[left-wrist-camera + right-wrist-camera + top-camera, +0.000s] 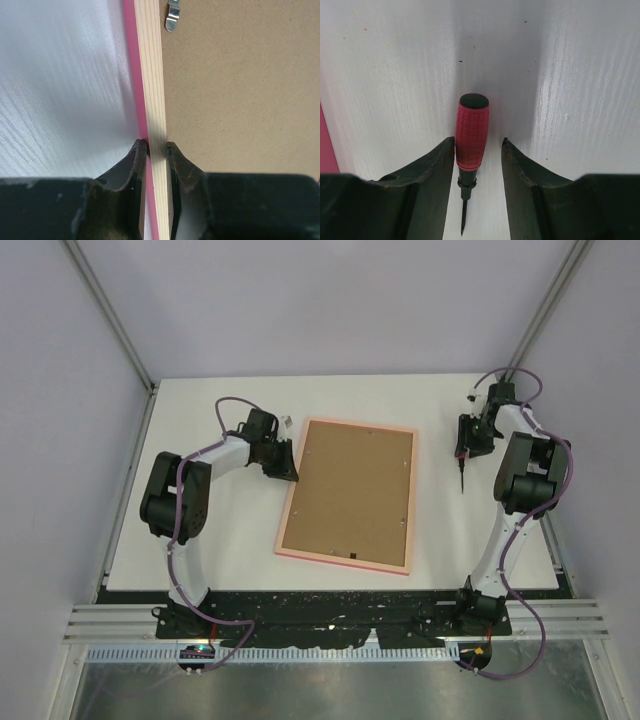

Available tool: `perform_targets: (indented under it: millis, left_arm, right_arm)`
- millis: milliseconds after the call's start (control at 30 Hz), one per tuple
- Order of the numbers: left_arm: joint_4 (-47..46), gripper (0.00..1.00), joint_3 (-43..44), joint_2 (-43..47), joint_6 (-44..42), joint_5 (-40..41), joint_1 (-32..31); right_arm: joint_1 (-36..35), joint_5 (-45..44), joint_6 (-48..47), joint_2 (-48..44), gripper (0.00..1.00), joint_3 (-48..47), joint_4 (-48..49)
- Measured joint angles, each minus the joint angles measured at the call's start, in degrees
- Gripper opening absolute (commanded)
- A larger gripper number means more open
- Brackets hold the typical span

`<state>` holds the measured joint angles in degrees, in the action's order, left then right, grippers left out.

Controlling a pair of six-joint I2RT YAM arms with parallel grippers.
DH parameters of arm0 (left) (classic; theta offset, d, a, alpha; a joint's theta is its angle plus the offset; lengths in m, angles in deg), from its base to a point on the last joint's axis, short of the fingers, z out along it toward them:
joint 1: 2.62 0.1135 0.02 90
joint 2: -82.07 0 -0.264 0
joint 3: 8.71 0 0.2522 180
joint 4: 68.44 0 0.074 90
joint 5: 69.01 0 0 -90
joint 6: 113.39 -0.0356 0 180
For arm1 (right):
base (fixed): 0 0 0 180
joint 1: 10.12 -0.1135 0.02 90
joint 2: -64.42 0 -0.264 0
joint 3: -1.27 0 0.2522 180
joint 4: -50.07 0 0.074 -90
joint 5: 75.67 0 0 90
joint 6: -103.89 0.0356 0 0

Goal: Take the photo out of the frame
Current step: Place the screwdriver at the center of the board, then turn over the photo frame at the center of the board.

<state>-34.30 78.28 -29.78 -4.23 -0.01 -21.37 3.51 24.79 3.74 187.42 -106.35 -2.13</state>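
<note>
Left pincer [156, 146]: pinching the frame [345, 562] by its left long rim. One finger [129, 167] sits on the outer pink side. The other sits on the inner side, against the edge of the board [350, 490]. The pale wooden back of the rim runs between them, with no gap visible on either side.

Frame: lying flat, back side up, in the middle of the tabletop [220, 540]. Its long sides run away from the arms, and its far end is turned a little to the right. The brown board fills the opening. A small metal clip [172, 15] lies on the board, just beside the rim and farther along from the grip.

Photo: not visible from any view, as the board covers the opening.

Right pincer [479, 141]: spread, with a red-handled screwdriver [471, 135] between its fingers. The left finger touches the handle, and the right finger stands apart from it with white tabletop showing in the gap. The handle's black cap points toward the wrist and the blade points away from it. I cannot tell whether the tool rests fully on the tabletop. This pincer is at the far right of the tabletop, well apart from the frame.
</note>
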Motion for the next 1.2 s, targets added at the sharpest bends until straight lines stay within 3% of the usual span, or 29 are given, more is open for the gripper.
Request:
perform_targets:
  millis: [267, 300, 367, 500, 667, 800, 1000, 1200]
  left_arm:
    - [-0.02, 0.00, -0.02, 0.02, 0.00, -0.07, 0.02]
    - [-0.02, 0.01, -0.02, 0.02, -0.02, -0.07, 0.02]
    - [-0.02, 0.02, -0.02, 0.04, -0.02, -0.07, 0.02]
    - [0.00, 0.07, -0.02, 0.09, -0.04, -0.07, 0.02]
    - [-0.07, 0.30, -0.28, 0.37, -0.07, -0.04, 0.04]
    - [0.26, 0.59, -0.55, 0.39, -0.24, 0.28, 0.17]
    - [0.70, 0.78, -0.70, 1.86, -0.48, 0.85, 0.66]
    - [1.79, 0.91, -1.14, 4.81, -1.99, 1.73, 1.33]
  right_arm:
    - [-0.02, 0.17, 0.02, -0.72, 0.51, 1.20, 1.18]
    - [-0.02, 0.26, 0.02, -0.85, 0.54, 1.33, 1.29]
    - [-0.20, 0.39, -0.26, -1.46, 0.70, 2.05, 1.42]
    - [-1.01, 0.20, -1.99, -5.22, 0.72, 5.55, 2.08]
    - [-4.04, -1.97, -5.49, -14.32, 0.72, 8.81, 3.58]
    - [-10.25, -4.63, -10.60, -25.03, 0.72, 14.88, 8.13]
    - [-23.89, 0.20, -18.69, -38.77, 0.72, 27.63, 9.20]
    - [-39.89, 5.95, -23.56, -44.39, 0.71, 35.63, 5.55]
